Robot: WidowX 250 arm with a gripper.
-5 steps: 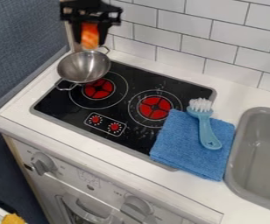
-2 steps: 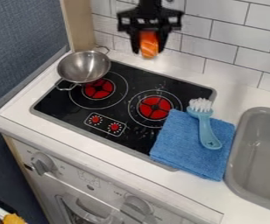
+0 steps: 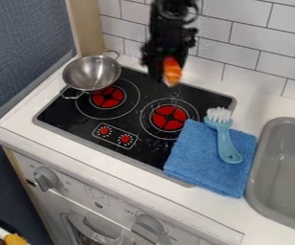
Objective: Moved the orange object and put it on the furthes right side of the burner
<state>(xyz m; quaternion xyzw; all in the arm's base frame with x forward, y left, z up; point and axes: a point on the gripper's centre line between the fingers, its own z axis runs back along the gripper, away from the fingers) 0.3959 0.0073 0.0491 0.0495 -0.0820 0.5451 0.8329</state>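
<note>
Holds the orange object [image 3: 172, 72] pinched between the black gripper's [image 3: 167, 75] fingers, above the cooktop's [image 3: 67, 117] back edge near the tiled wall [image 3: 208, 48], with room between metal pan [image 3: 91, 72] and blue towel [image 3: 198, 162].

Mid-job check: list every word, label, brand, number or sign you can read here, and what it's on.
Nothing can be read for certain.
Control panel on the stove: small white marks, too small to read.
Appliance front: faint print, too small to read.
Orange object: blurred, no text to make out.
</note>
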